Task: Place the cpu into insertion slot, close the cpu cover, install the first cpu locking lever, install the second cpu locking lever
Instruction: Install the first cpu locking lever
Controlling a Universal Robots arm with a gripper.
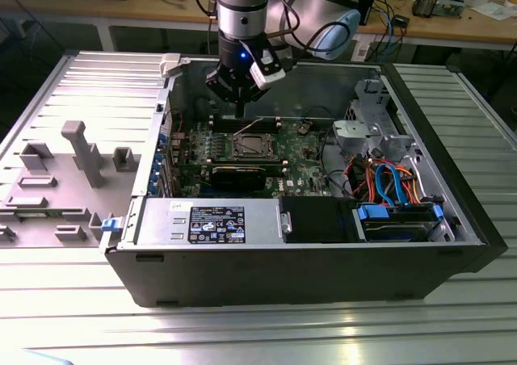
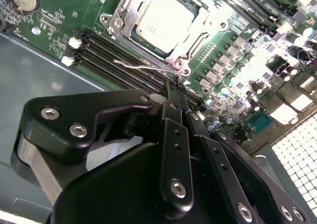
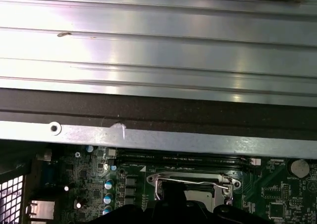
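Note:
In the exterior view my gripper (image 1: 241,106) hangs inside the open computer case, just behind the insertion slot (image 1: 252,145) on the green board. In the second wrist view the black fingers meet at the gripper (image 2: 174,87), shut with nothing between them. The cpu (image 2: 166,18) lies in the slot, silvery face up. The cpu cover (image 2: 130,22) lies flat around it as a metal frame. A thin wire locking lever (image 2: 141,65) runs along the socket edge nearest the gripper and is apart from the fingertips. In the first wrist view that lever (image 3: 198,182) crosses the socket's top edge.
Long black memory slots (image 2: 114,50) lie between gripper and socket. A black graphics card (image 1: 242,174) sits in front of the socket and the power supply (image 1: 210,220) nearer still. Drive cage and coloured cables (image 1: 388,179) fill the exterior view's right. Grey fixtures (image 1: 81,151) stand outside the case.

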